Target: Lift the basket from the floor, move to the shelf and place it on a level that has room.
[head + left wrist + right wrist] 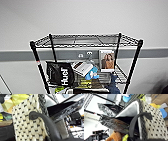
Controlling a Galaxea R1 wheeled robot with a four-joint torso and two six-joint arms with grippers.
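The shelf (37, 60), a black wire rack, stands right in front of me against a pale wall. Its top level (85, 40) is a bare wire grid. The basket (27, 125), cream and dark woven, sits very close in the left wrist view, with its dark curved handle (40, 120) arching toward the camera. In the right wrist view the basket (155, 125) shows its other woven side, its white lining (130, 110) and a second dark handle (134, 122). A shiny black bag (112, 124) lies inside it.
The tier below the top is crowded: a black Huel bag (60, 73), a white box (81, 68), a blue item (92, 73) and a picture box (107, 60). A grey rail (15, 55) runs along the wall. An orange plush thing (116, 136) lies by the basket.
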